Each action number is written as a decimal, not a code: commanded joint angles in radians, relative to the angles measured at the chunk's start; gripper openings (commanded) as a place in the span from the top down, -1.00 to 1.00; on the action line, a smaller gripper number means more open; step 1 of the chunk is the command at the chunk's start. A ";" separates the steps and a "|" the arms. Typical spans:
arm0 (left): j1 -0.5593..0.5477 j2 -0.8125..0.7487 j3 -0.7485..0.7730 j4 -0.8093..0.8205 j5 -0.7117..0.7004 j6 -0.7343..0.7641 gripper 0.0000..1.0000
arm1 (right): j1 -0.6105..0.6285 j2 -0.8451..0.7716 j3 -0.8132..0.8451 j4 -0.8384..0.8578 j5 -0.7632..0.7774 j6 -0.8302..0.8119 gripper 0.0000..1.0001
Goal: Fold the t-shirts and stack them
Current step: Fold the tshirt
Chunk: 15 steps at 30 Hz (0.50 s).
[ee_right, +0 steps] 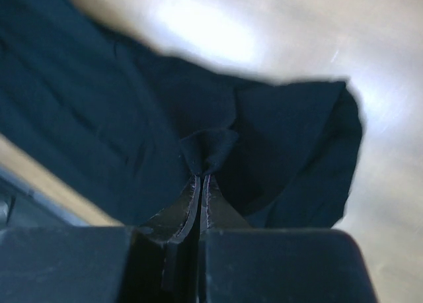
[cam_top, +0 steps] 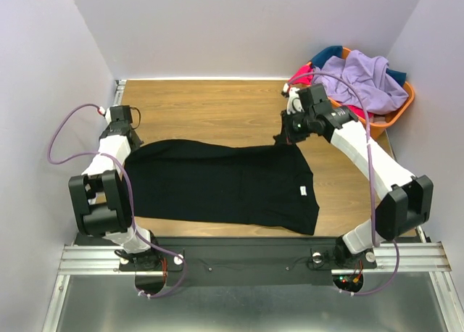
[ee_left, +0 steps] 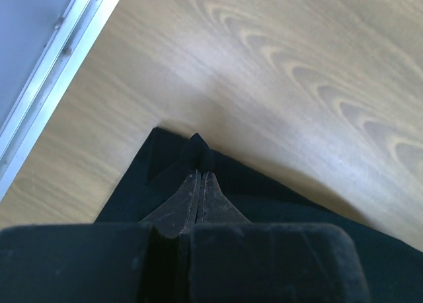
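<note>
Counter (cam_top: 217,100): pale wood grain, under both hands; bare wood shows beyond the fingertips in both wrist views.

Black t-shirt (cam_top: 217,183): spread flat across the counter and stretched between the two hands. One far corner is at the left hand and the other far corner is at the right hand. The rest of the cloth lies on the near side of both hands, toward the arm bases.

Basket (cam_top: 404,104): orange plastic, beyond the right hand and to its right, in the far corner of the counter, well apart from the left hand.

Lavender t-shirt (cam_top: 362,78): crumpled on top of the basket heap.

Pink-red t-shirt (cam_top: 304,75): hangs over the basket side nearest the right hand.

Teal t-shirt (cam_top: 328,54): only a bit shows, at the far edge of the heap.

Left hand (ee_left: 198,154): fingers pressed together, a small peak of black cloth pinched at the tips, low over the counter.

Right hand (ee_right: 201,174): fingers pressed together, a bunched fold of black cloth caught between the tips.

Label (cam_top: 303,192): small white tag on the black t-shirt, on the near side of the right hand.
</note>
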 commanded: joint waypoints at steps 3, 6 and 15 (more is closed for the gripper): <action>0.008 -0.115 -0.068 -0.002 -0.051 0.019 1.00 | 0.026 -0.097 -0.028 -0.196 -0.028 0.028 0.99; 0.008 -0.136 -0.075 -0.029 -0.111 0.006 1.00 | 0.031 -0.123 -0.042 -0.250 -0.024 0.028 0.99; 0.008 -0.201 -0.149 -0.077 -0.192 -0.026 1.00 | 0.034 -0.173 -0.108 -0.347 0.010 0.067 0.99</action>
